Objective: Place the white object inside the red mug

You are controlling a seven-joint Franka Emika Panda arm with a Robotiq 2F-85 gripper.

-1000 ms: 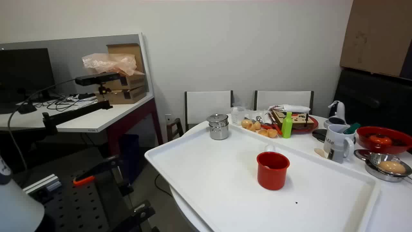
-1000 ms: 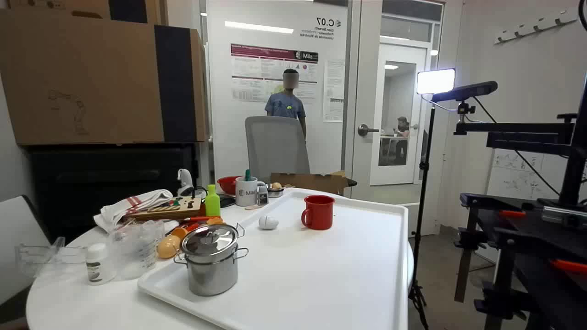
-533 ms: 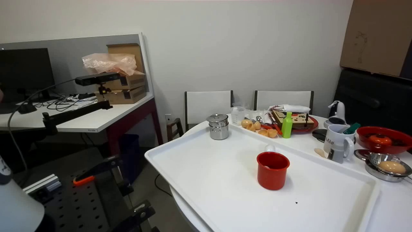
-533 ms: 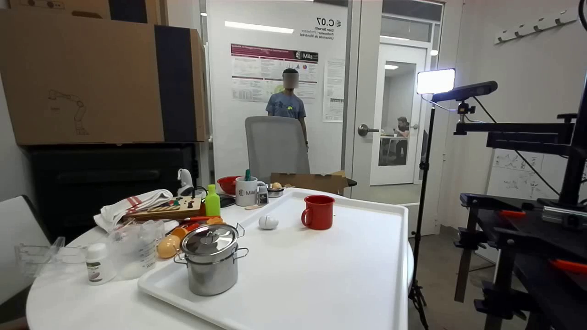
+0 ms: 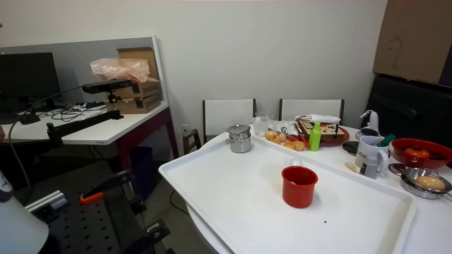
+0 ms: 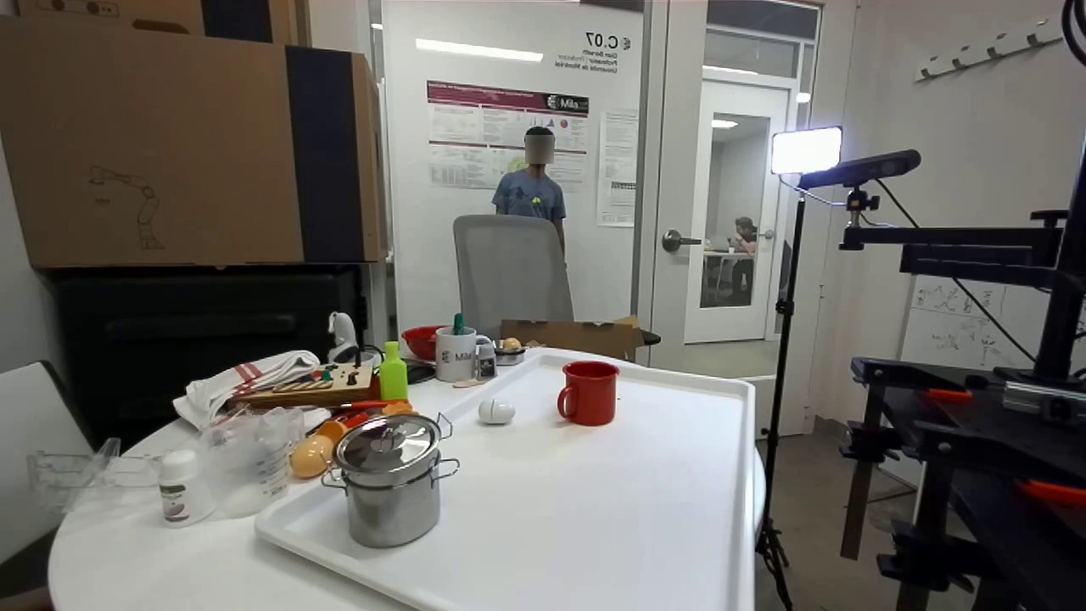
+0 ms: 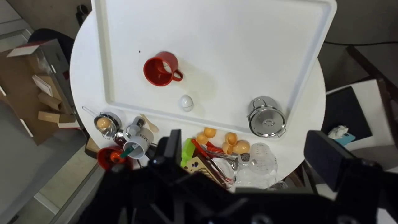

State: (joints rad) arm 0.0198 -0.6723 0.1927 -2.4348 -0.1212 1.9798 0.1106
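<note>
One white egg (image 7: 186, 103) near the red mug (image 7: 157, 73), another egg (image 7: 167, 67) inside; both unmoved, pincer (image 7: 244, 149) apart, so placing likely waits.

The egg-shaped object (image 7: 186, 103) is white, the mug (image 6: 593, 395) red, the towel (image 6: 242, 382) red-striped.

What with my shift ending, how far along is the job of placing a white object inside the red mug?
Done: a white object appears to lie inside the red mug in the wrist view. In hand: nothing, as the fingers stand wide apart. Left: perhaps nothing, though another white egg-shaped piece rests on the tray, apart from the mug; if that one is meant, lifting and placing it remain.
</note>
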